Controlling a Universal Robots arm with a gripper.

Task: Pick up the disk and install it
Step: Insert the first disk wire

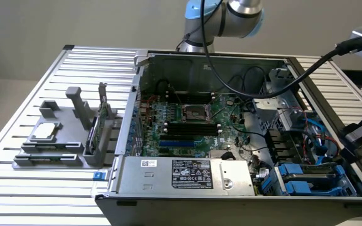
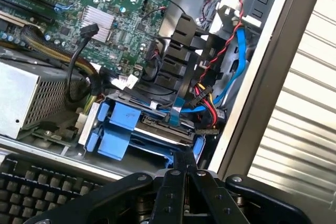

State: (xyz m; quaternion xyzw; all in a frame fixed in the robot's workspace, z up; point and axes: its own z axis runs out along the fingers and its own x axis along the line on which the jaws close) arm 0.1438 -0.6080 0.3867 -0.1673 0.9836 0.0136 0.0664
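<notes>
Silver arm (image 1: 242, 16), blue joint cap (image 1: 195, 10), black cable (image 1: 207, 52), black gripper (image 2: 185, 167)

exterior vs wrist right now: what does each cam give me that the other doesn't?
Exterior: the grey parts rack on the slatted table at the exterior view's left, a small silver CPU chip lying on it, and the CPU socket.
Wrist: the hand, shut with nothing in it, and a black keyboard beside the case.
Both: the disk in its blue rails, sitting in the case's corner bay, and the power supply.
</notes>
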